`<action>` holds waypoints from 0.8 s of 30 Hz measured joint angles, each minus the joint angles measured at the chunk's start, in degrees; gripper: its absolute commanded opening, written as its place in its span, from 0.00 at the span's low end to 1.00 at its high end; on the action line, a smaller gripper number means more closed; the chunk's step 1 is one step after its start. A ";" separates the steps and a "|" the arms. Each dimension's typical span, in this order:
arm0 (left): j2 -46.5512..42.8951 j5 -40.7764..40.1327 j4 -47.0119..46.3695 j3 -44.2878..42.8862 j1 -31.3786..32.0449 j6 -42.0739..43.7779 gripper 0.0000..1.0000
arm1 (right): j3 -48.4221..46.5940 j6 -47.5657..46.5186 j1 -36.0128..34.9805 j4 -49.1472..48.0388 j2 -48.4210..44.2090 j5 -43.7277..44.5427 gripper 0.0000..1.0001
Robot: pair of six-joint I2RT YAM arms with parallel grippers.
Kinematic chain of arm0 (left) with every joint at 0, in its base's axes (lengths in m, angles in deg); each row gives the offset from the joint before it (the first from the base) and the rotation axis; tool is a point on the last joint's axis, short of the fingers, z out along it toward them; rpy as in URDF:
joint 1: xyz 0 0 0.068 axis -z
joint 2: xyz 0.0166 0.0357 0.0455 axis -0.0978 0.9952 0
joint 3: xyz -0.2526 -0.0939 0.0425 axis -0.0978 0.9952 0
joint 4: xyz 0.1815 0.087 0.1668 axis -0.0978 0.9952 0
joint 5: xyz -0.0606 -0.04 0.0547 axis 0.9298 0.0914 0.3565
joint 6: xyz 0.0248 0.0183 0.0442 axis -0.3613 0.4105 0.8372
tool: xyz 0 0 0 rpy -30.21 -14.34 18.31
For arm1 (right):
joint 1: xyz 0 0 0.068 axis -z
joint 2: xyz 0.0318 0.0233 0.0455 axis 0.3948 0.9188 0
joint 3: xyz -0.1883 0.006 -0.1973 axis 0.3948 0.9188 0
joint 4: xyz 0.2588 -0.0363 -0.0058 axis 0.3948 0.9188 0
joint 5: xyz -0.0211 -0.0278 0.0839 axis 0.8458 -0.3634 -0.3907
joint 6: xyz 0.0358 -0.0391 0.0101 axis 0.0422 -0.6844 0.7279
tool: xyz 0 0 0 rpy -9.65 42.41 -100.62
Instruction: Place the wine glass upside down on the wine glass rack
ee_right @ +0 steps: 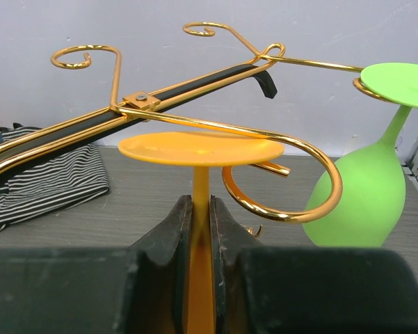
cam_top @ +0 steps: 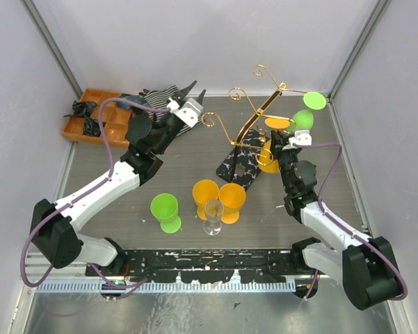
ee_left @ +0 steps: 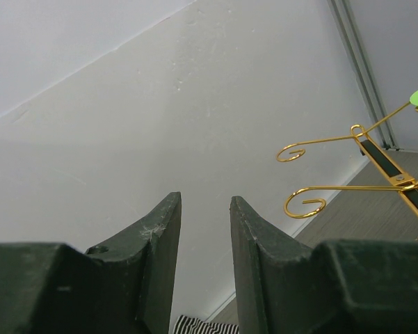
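**Grey table w/ glasses, rack, tray & cloth**

We see a grey wood-look table [cam_top: 264, 223]. Near the front-centre stand a green glass [cam_top: 164, 208], two orange glasses [cam_top: 205, 191] side by side & a clear glass [cam_top: 213, 216] just in front of them. Mid-right, the wine glass rack [cam_top: 240, 163] sits on its black speckled base. Far-left corner: an orange tray [cam_top: 75, 130] w/ dark bits inside, striped cloth [cam_top: 156, 94] just beside it. A black strip [cam_top: 209, 261] runs along the near edge.

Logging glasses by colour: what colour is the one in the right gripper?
The wine glass is orange; the right wrist view shows it best.
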State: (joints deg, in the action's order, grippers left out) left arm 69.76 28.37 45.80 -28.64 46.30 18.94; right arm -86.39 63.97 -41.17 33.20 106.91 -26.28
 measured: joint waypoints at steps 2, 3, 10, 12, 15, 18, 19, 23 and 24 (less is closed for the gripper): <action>0.26 -0.02 -0.04 0.00 -0.20 0.00 0.41 | -0.04 0.50 0.68 -1.01 0.94 -1.01 0.01; 0.42 -0.02 -0.07 0.00 -0.31 -0.02 0.41 | -0.09 0.61 0.96 -1.36 1.31 -1.40 0.01; 1.57 0.00 -0.46 0.00 -1.07 -0.28 0.41 | -0.37 1.46 2.75 -2.64 2.97 -3.13 0.01; 1.88 0.00 -0.57 -0.02 -1.18 -0.39 0.41 | -0.37 1.77 3.48 -2.71 3.02 -3.87 0.01; 2.25 0.00 -0.81 -0.02 -1.29 -0.42 0.41 | -0.37 2.08 4.17 -2.49 2.97 -5.22 0.01; 2.32 0.02 -0.90 -0.02 -1.31 -0.44 0.41 | -0.55 2.08 4.57 -1.38 2.38 -6.93 0.01; 2.32 0.02 -1.01 -0.02 -1.31 -0.44 0.41 | -0.68 2.05 4.66 -0.61 1.99 -7.52 0.01; 2.36 0.00 -1.29 -0.02 -1.40 -0.66 0.41 | -1.18 1.73 4.72 3.98 -1.14 -10.56 0.01; 2.40 0.02 -1.31 -0.02 -1.42 -0.85 0.41 | -1.29 1.60 4.74 4.92 -1.97 -11.10 0.01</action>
State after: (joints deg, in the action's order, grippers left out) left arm 72.16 28.39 44.49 -28.66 44.88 18.09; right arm -87.68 65.56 -36.42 38.12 104.94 -37.38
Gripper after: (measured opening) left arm 0.409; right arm 0.163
